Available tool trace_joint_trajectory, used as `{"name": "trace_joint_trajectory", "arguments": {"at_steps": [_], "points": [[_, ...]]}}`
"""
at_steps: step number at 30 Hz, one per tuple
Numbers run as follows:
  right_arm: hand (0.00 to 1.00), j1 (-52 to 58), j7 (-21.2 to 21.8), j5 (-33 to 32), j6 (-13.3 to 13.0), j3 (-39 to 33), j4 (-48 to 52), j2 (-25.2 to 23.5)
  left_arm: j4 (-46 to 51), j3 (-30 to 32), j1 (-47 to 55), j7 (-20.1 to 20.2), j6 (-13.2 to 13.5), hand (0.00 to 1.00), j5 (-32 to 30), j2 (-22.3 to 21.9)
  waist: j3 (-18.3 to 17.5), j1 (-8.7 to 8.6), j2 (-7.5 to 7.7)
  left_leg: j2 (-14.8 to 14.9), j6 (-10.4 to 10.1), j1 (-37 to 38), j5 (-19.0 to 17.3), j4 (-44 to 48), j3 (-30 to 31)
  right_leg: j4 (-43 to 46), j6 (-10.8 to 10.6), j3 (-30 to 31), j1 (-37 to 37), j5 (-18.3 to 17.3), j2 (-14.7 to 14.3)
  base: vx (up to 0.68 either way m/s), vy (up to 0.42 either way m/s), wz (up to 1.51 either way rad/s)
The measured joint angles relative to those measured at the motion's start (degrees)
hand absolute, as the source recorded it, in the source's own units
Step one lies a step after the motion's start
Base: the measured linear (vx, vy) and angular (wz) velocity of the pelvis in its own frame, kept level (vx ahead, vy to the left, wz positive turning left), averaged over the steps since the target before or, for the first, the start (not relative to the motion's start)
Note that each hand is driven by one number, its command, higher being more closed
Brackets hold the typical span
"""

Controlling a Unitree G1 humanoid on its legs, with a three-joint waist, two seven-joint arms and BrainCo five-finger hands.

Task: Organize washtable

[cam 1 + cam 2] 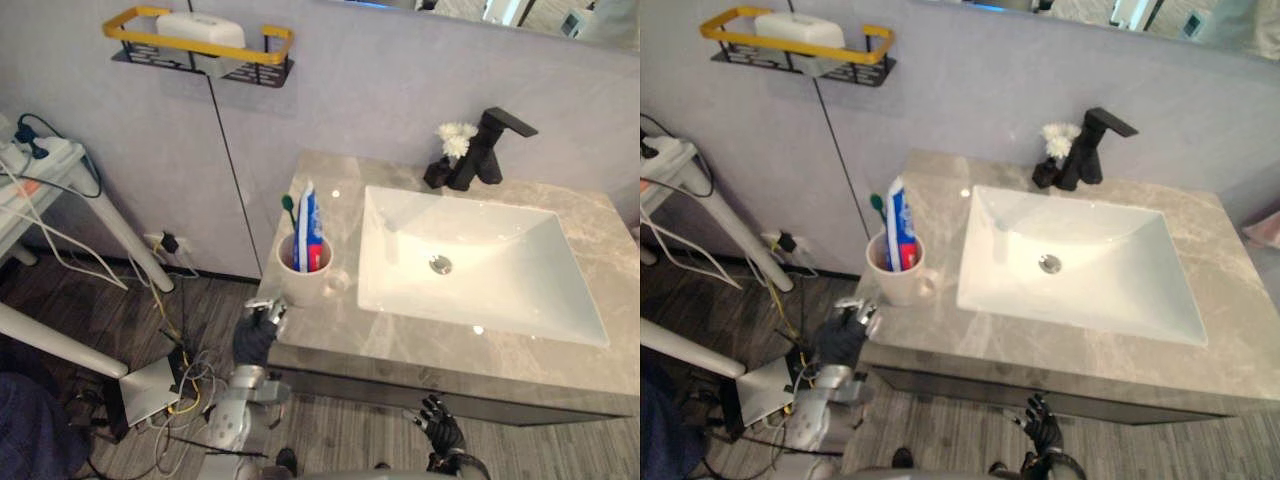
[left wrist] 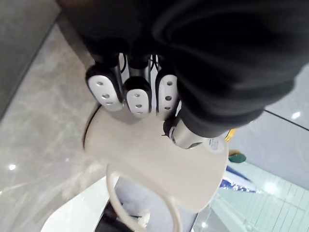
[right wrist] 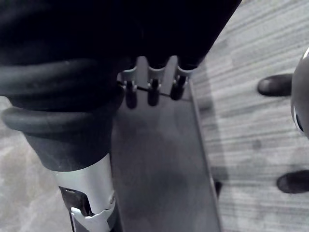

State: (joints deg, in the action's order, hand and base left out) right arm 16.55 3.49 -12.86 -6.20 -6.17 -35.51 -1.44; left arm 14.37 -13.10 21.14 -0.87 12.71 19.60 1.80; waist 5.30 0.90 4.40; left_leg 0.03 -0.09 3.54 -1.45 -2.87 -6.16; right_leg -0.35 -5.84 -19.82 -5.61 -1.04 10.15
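Apparently most of the work is done: the toothbrush [image 1: 288, 207] and the toothpaste [image 1: 309, 230] stand upright inside the cup [image 1: 301, 286], and the cup stands on the surface [image 1: 420, 352] just left of the sink [image 1: 480, 250], near the front corner. The left hand holds nothing and is still moving in beside the cup.

The left hand [image 1: 258, 336] is at the surface's edge just beside the cup. Its fingers [image 2: 137, 94] are closed, but not around the cup, and I cannot tell if they touch it. The right hand [image 1: 441, 432] hangs low before the surface, loose and empty.
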Motion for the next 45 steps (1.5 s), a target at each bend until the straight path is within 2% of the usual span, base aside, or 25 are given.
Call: {"name": "trace_joint_trajectory", "arguments": {"at_steps": [4, 10, 22, 34, 40, 45], "points": [[0.00, 0.0, -0.1, 0.0, 0.0, 0.2, 0.0, 0.1, -1.6, -1.4, -0.3, 0.8, 0.0, 1.00, 0.0, 1.2, -0.8, 0.01, -1.45, 0.0, 0.0, 0.0, 0.1, 0.0, -0.2, -0.6, 0.0, 0.0, -0.1, 0.0, -0.1, 0.00, 0.000, -0.03], [0.00, -0.3, -0.6, 0.0, 0.0, 0.4, -0.8, 0.4, -3.0, -4.2, -1.1, 0.9, 0.0, 1.00, 0.0, 3.0, -1.5, -0.02, -2.00, 0.0, -0.4, 0.2, 1.0, -1.0, 0.1, -1.3, 0.0, -0.4, -0.1, 0.0, -0.3, -0.02, -0.017, 0.00], [0.00, -1.3, -1.0, 0.0, 0.0, 0.5, -2.0, 0.7, -3.8, -4.5, -3.2, -0.6, 0.0, 1.00, -1.7, 4.8, -1.9, -0.11, -1.47, 0.0, -0.5, 0.2, 2.2, -2.4, 0.2, -3.3, -0.5, -0.5, -0.1, 0.9, -0.7, -0.03, -0.013, 0.00], [0.00, -3.3, -1.0, 0.0, 0.1, 0.3, -2.5, 0.8, -5.8, -1.3, -6.7, -1.9, 0.0, 1.00, -4.1, 6.3, -2.1, -0.38, -1.04, 0.0, -0.5, 0.1, 2.2, -2.5, -1.4, -5.2, -0.2, 0.9, 0.0, 2.3, -1.1, -0.03, -0.015, -0.06], [0.00, -3.9, -0.9, 0.0, 0.1, 0.2, -2.5, 0.8, -5.9, 0.2, -6.7, -2.1, 0.0, 1.00, -4.5, 6.5, -2.2, -1.48, -0.75, 0.0, -0.5, 0.0, 2.2, -2.5, -1.8, -5.2, -0.3, 1.2, 0.3, 2.5, -1.1, -0.04, -0.013, -0.04], [0.00, -4.3, -0.9, 0.0, 0.1, 0.1, -2.5, 0.8, -5.9, 0.2, -7.9, -2.1, -0.1, 1.00, -4.6, 6.5, -2.2, -1.67, -0.75, 0.0, -0.5, -0.7, 2.2, -2.5, -2.3, -5.2, -0.2, 2.0, 1.4, 2.7, -1.1, -0.02, -0.014, -0.06]]}}
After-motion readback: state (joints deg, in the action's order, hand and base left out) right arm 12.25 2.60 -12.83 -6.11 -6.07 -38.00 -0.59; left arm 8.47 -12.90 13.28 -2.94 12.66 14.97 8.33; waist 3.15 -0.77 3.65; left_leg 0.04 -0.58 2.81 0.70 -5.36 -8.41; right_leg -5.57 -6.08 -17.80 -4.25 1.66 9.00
